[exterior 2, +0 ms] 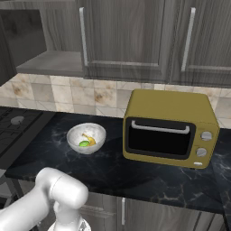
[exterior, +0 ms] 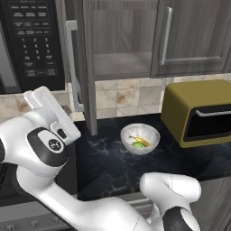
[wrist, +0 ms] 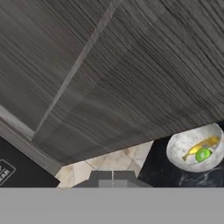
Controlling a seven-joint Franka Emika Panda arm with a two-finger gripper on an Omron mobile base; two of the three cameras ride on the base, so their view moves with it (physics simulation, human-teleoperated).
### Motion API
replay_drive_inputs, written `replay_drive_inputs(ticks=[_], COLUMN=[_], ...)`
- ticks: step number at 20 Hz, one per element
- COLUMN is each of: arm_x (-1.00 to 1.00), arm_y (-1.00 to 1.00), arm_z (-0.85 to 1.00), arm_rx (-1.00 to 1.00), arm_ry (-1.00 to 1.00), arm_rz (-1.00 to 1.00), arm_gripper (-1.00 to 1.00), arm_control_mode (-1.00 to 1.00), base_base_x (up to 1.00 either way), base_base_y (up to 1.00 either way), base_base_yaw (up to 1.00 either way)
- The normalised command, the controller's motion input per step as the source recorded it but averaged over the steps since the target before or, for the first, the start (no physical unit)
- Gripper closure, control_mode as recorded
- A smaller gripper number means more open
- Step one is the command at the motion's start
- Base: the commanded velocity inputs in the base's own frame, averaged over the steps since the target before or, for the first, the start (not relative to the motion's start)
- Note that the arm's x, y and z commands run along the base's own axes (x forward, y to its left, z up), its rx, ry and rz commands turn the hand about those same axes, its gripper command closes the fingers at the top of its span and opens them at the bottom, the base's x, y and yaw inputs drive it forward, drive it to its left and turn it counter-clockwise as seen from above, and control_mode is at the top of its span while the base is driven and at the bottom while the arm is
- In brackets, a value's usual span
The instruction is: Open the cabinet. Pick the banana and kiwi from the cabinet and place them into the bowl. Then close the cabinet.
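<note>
The cabinet (exterior: 122, 43) has its left door (exterior: 85, 67) swung out edge-on, and its grey shelf (exterior: 122, 65) is bare; the right door (exterior: 194, 36) is closed. On the black counter below stands the white bowl (exterior: 151, 133), with the banana (exterior: 140, 140) and the kiwi (exterior: 136, 145) lying inside it. My white hand (exterior: 49, 110) hangs left of the open door, in front of the microwave. In the hand view my gripper (wrist: 113, 176) is shut on nothing and faces the door's wood-grain panel (wrist: 113, 74) from close by. The bowl (wrist: 175, 148) sits at the lower right.
A black microwave (exterior: 31, 40) hangs left of the cabinet. A mustard-yellow toaster oven (exterior 2: 169, 128) stands on the counter right of the bowl (exterior 2: 74, 133). A stovetop (exterior 2: 18, 124) lies at the left. More closed cabinet doors (exterior 2: 198, 36) run along the right.
</note>
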Motion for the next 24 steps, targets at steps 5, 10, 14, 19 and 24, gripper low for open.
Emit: replay_drive_inputs(ticks=[5,10,14,19,24], arm_x=[0.00,0.00,0.00,0.00,0.00], arm_y=[-0.12,-0.21,-0.32,-0.36,-0.35], arm_z=[0.05,0.08,0.14,0.07,0.01], arm_rx=[0.00,0.00,0.00,0.00,0.00], arm_ry=[0.00,0.00,0.00,0.00,0.00], arm_rz=[-0.05,-0.05,-0.06,-0.04,-0.02], arm_gripper=[1.00,1.00,1.00,1.00,1.00], arm_control_mode=[-1.00,-1.00,-1.00,-1.00,-1.00], base_base_x=[0.00,0.00,0.00,0.00,0.00], base_base_y=[0.00,0.00,0.00,0.00,0.00], base_base_yaw=[0.00,0.00,0.00,0.00,0.00])
